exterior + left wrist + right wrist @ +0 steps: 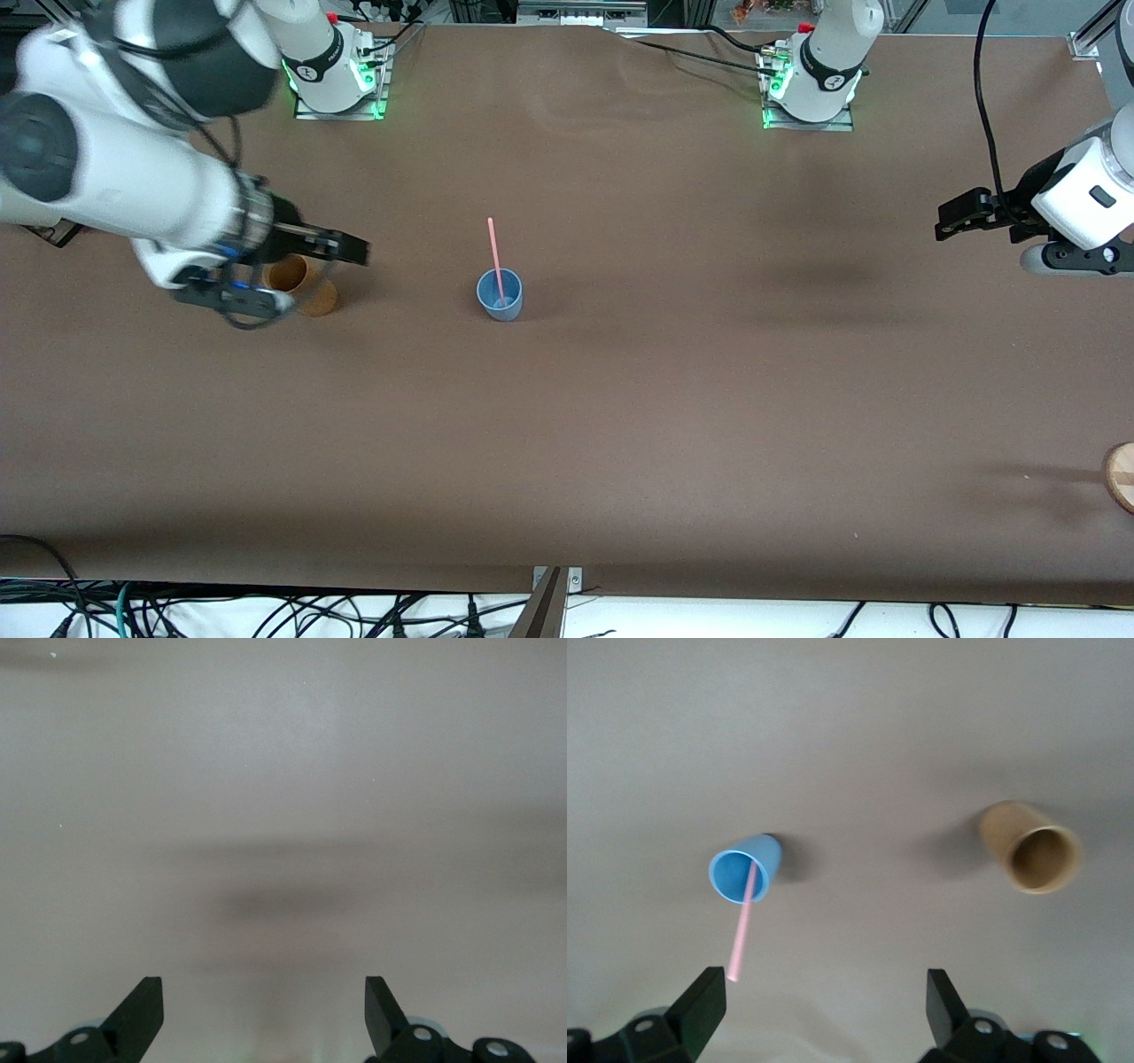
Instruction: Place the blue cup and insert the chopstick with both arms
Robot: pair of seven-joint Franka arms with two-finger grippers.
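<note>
The blue cup [500, 295] stood upright near the middle of the surface [673, 399], with the chopstick [494, 257] standing in it, leaning on the rim. Both task steps looked done. The cup was judged light, smooth and easily tipped; best gripped across its wall just below the rim. The chopstick was judged stiff, thin and slippery; best pinched at mid-length. An orange-brown cup [299, 283] stood toward the right arm's end, well apart from the blue cup. The right gripper [341, 248] hung over that orange-brown cup, fingers [700, 1005] spread, holding nothing. The left gripper [961, 215] waited over bare surface at the left arm's end, fingers [142, 1010] spread, empty.
</note>
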